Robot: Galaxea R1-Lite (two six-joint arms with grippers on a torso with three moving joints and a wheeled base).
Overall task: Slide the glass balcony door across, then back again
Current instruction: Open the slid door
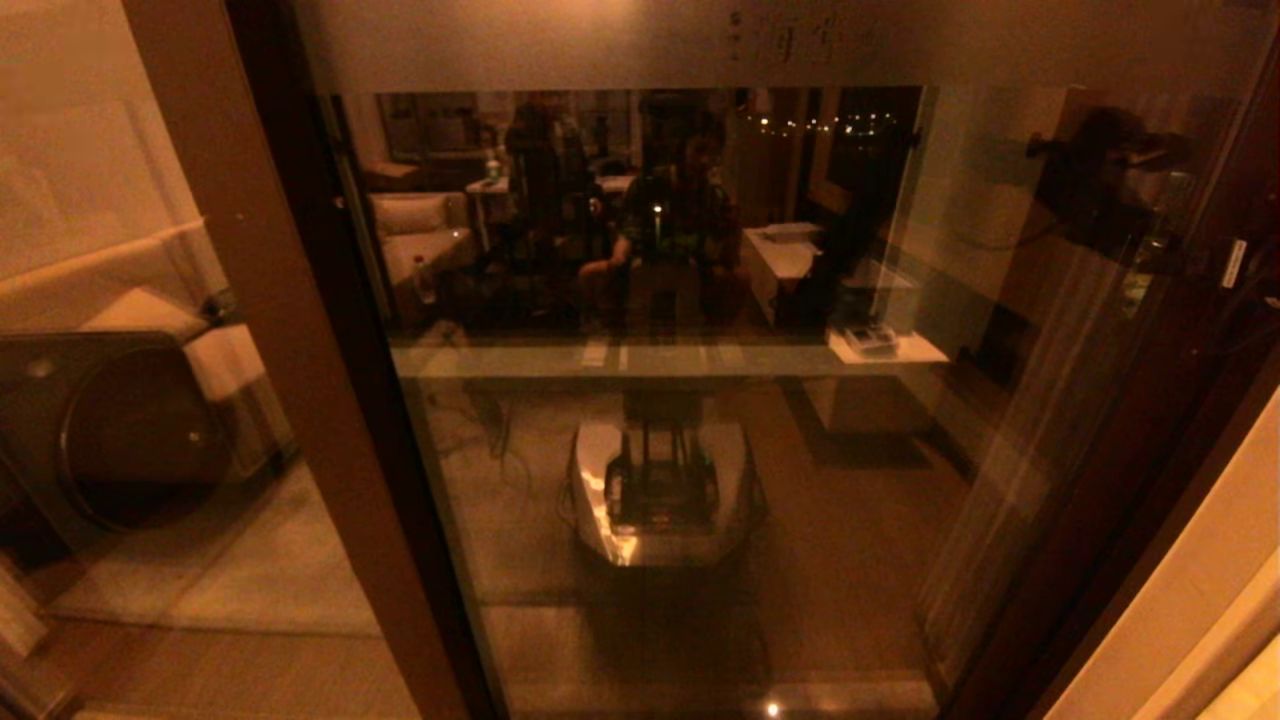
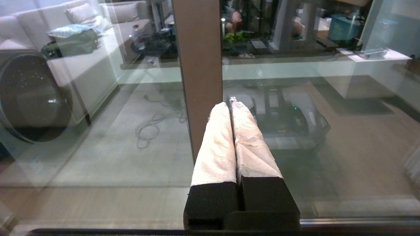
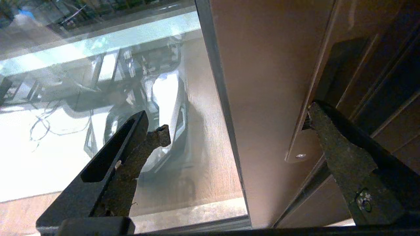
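Observation:
The glass balcony door fills the middle of the head view, with its frosted top band and characters. A brown upright bounds it on the left. In the right wrist view my right gripper is open and straddles the door's brown stile. One fingertip sits at the recessed handle slot by a small screw. The other finger is over the glass. My left gripper is shut on nothing, its white-wrapped tips close to the brown upright.
A round-doored washing machine stands behind the left pane. The glass mirrors my own base and the room. A dark frame and a pale wall close the right side. Darker frame rails lie beside the stile.

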